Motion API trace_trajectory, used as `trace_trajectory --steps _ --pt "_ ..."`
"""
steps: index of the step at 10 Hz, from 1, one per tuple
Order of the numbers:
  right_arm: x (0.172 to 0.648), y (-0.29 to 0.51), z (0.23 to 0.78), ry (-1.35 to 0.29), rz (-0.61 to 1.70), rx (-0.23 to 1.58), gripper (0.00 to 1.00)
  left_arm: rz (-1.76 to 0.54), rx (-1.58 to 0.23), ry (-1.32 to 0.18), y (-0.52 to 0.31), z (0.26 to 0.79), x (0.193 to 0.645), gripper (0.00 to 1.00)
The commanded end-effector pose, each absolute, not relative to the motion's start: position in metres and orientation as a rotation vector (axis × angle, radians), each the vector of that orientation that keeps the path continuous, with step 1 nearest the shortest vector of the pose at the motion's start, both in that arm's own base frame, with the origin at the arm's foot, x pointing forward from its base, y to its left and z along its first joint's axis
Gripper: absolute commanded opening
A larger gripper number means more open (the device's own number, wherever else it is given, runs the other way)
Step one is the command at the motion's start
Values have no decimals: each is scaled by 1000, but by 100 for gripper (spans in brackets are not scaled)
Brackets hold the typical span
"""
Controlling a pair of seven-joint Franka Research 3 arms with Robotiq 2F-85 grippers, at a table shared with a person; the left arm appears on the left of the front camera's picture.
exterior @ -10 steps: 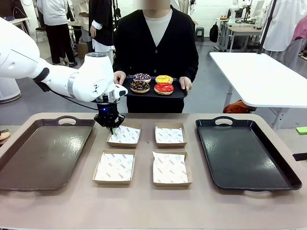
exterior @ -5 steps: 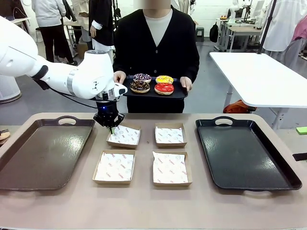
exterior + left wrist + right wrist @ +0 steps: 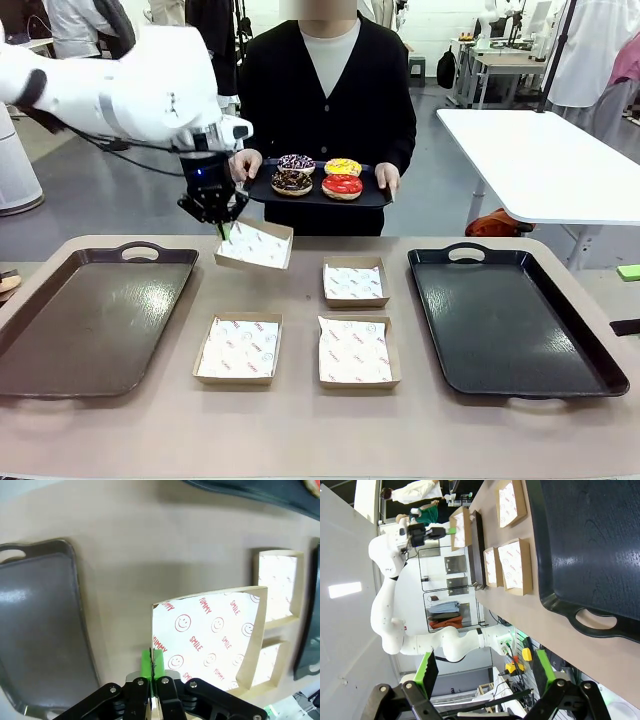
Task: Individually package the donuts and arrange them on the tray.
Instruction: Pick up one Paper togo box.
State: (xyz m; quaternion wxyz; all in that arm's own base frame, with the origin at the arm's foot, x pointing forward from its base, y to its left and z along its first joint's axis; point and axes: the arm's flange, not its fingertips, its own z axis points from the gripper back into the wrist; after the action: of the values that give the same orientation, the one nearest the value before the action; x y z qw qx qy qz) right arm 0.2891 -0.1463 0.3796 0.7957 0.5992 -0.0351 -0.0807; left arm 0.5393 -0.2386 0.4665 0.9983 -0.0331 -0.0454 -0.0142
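My left gripper (image 3: pixel 222 230) was clamped shut on the near left rim of a paper-lined box (image 3: pixel 256 245). The box hung tilted and clear of the table (image 3: pixel 300 420), and all of it reached out to the right of my jaws, with its printed lining facing up.

The four donuts (image 3: pixel 318 174) lay beyond the jaws, a little higher and off to the right, on the same side as the box. They sat two by two on a small dark tray (image 3: pixel 372 194) that the person held level by both ends. The tray's long side ran across my line of reach. The chocolate pair was at the end nearer my jaws and the yellow and red pair was farther right. The box's far edge was near the tray's front lip but did not touch it.

My right gripper (image 3: pixel 485 672) stood wide open and held nothing, well away to the right past the black tray (image 3: pixel 510 330). I judged the left the nearer arm by a good margin. I also judged that carrying the box up beside the person's tray was what the next move turned on.
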Motion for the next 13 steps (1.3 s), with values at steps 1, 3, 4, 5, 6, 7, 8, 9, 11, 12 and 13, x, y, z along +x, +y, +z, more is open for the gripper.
trace_trajectory --steps 1,3,4,5,6,7,8,9,11,12,13 --pt "289 -146 380 -77 -169 1294 100 -22 -24 -114 -236 491 521 0" --pt "289 -146 380 -77 -169 1294 100 -3 -21 -125 -236 514 514 0" --pt "289 -146 380 -77 -169 1294 100 10 -25 -130 -236 518 514 0" --pt "289 -146 380 -77 -169 1294 100 14 -25 -121 -236 513 518 0" --pt "289 -146 380 -77 -169 1294 100 -24 -45 -126 -237 521 513 0" --pt "289 -146 380 -77 -169 1294 100 -24 -45 -126 -237 521 513 0" --pt "289 -146 380 -77 -169 1294 100 -24 -45 -126 -237 521 513 0" --pt "289 -146 380 -77 -169 1294 100 -24 -45 -126 -237 521 513 0" --pt "289 -146 380 -77 -169 1294 100 -24 -45 -126 -237 521 513 0" --pt "289 -146 380 -77 -169 1294 100 -24 -45 -126 -237 521 513 0" --pt "289 -146 380 -77 -169 1294 100 -24 -45 -126 -237 521 513 0"
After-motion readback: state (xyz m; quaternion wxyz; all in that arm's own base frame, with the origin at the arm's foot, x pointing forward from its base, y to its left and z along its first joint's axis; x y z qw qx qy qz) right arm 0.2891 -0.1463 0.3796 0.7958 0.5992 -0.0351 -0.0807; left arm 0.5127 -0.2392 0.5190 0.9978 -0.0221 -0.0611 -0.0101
